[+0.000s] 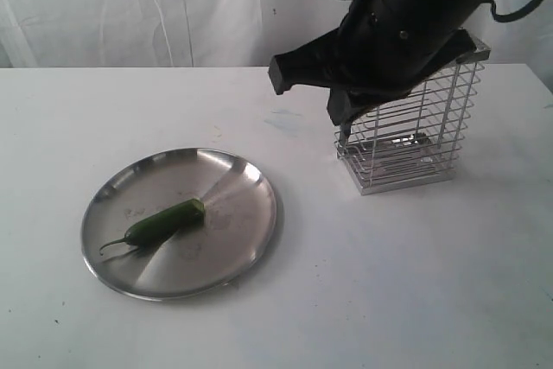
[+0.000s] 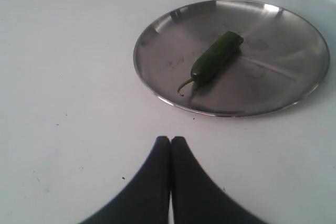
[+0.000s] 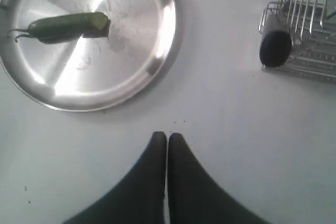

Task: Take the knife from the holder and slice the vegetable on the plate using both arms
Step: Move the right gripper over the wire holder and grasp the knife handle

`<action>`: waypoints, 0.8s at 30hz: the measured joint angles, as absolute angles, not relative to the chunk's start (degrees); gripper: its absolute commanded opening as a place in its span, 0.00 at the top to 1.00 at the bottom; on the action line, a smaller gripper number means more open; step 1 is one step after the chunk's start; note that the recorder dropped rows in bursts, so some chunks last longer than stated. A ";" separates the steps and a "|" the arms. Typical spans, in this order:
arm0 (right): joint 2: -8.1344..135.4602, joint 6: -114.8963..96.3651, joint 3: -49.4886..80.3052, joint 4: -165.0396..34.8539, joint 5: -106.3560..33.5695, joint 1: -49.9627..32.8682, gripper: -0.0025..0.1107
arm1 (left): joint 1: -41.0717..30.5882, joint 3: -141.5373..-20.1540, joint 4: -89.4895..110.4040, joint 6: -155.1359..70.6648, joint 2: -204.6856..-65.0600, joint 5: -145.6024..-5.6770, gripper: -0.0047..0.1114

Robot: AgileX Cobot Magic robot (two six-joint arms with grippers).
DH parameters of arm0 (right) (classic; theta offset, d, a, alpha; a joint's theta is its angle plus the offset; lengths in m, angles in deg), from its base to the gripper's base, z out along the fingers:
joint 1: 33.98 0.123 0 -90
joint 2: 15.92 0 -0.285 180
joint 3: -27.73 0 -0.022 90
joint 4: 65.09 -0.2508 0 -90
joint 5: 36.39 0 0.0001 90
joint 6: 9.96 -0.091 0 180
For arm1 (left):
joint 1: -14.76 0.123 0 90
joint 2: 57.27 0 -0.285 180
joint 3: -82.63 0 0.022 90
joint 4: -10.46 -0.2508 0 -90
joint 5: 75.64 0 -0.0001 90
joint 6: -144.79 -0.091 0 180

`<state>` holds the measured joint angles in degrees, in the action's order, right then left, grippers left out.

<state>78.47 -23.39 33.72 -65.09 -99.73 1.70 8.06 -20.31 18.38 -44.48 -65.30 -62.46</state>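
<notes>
Left jaws are pressed tight together, gripping nothing, poised over the bare bench [image 2: 63, 103] just short of the plate [image 2: 294, 85]. Right jaws are likewise closed flat on each other and empty, clear of both plate and holder [image 3: 307, 35]. The knife [image 3: 275, 48] stands in the holder, black handle end up, untouched. On the plate lies the vegetable [image 2: 212, 59], alone, thin stem curling toward the rim. The right arm [image 1: 406, 15] hangs over the holder's top
</notes>
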 measured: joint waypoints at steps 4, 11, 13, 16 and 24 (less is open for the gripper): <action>78.59 -23.50 33.72 -60.42 -101.35 1.90 0.58 | 8.06 -20.31 18.38 -44.48 -65.30 -62.68 0.96; 82.20 -26.20 34.49 -56.95 -95.51 1.90 0.47 | 8.06 -20.31 18.38 -44.48 -65.30 -61.50 0.96; 84.80 -29.39 35.97 -53.73 -94.06 1.90 0.47 | 8.06 -20.31 18.38 -44.48 -65.30 -61.37 0.96; 86.16 -32.29 37.16 -50.74 -94.57 1.90 0.47 | 8.06 -20.31 18.38 -44.48 -65.30 -61.29 0.96; 87.06 -36.59 37.72 -47.10 -95.00 1.90 0.47 | 8.06 -20.31 18.38 -44.48 -65.30 -61.29 0.96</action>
<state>87.06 -36.59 37.72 -47.10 -95.00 1.90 8.06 -20.31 18.38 -44.48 -65.30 -61.29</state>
